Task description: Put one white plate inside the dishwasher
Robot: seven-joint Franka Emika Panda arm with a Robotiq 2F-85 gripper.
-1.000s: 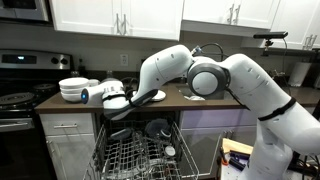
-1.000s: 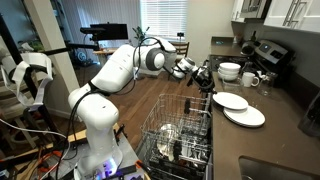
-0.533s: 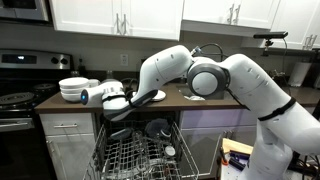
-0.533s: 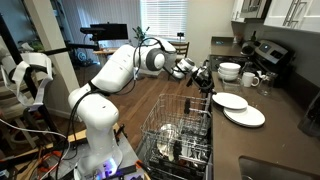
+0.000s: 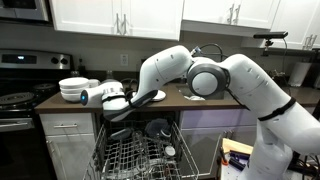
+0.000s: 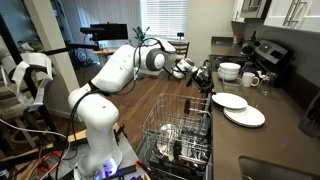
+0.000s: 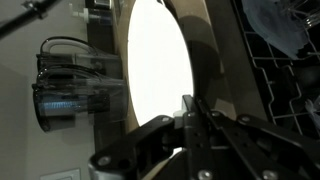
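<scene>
At the counter's edge, claw point(image 7: 190, 105) pinches white plate point(image 7: 160, 65) by its rim.

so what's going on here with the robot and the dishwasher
The robot arm's hand is shut on the rim of the white plate, holding it over the counter beside the pulled-out rack of the open dishwasher. The plate is not in the rack yet. Other plates lie on the counter nearby, next to a stack of white bowls.
</scene>
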